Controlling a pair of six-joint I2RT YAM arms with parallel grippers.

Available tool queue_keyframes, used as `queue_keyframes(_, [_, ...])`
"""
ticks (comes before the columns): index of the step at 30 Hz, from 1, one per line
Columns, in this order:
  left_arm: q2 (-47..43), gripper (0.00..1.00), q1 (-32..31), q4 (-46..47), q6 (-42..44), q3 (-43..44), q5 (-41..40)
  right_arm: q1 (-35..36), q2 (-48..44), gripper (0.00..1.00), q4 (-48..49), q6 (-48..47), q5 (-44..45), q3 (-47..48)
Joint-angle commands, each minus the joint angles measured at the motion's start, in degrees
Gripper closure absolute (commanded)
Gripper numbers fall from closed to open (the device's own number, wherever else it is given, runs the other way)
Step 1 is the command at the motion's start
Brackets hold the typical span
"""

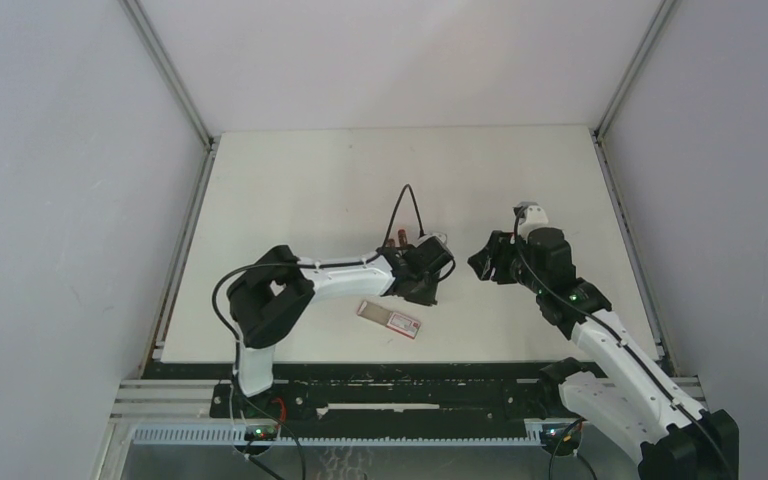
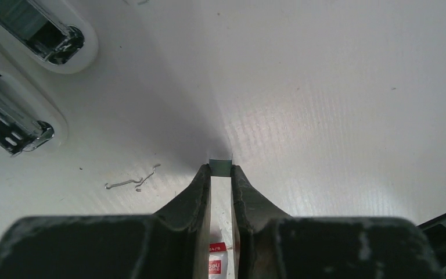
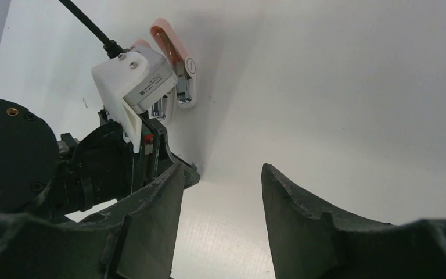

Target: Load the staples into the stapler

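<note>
Top external view takes in the white table with both arms reaching toward its middle. The left arm stretches across to the right and the right arm leans in from the near right corner, so their claws end up near each other.

Two staplers lie just beyond the left claw. From the left wrist they show at the far left, two white bodies side by side, each with its metal channel bared, which is how a stapler has to lie to take a refill.

The box of staples lies flat on the table to the near side of the left claw, apart from the staplers. A corner of its red and white label shows low between that claw's fingers.

The left claw is nearly closed, pinching a short grey staple strip at its very tips. The strip pokes out in front, probably so it can be slid into a channel. It hangs above bare table, right of the staplers and not yet lined up with either.

The right claw stands about half open and holds nothing. It faces the left wrist and the staplers, likely ready to steady or close one.

A few bent loose staples lie on the table near the staplers.
</note>
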Motion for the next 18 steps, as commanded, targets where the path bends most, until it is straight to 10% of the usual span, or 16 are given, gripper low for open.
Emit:
queue_keyframes(1, [1.7,0.81,-0.6,-3.0,1.1,5.0,-1.5,-0.2,0.0,0.49,2.4,-1.2,0.4,-0.4])
queue_keyframes(18, [1.6,0.54,-0.6,0.7,2.7,3.1,2.9,-0.1,0.9,0.49,2.1,0.9,0.8,-1.0])
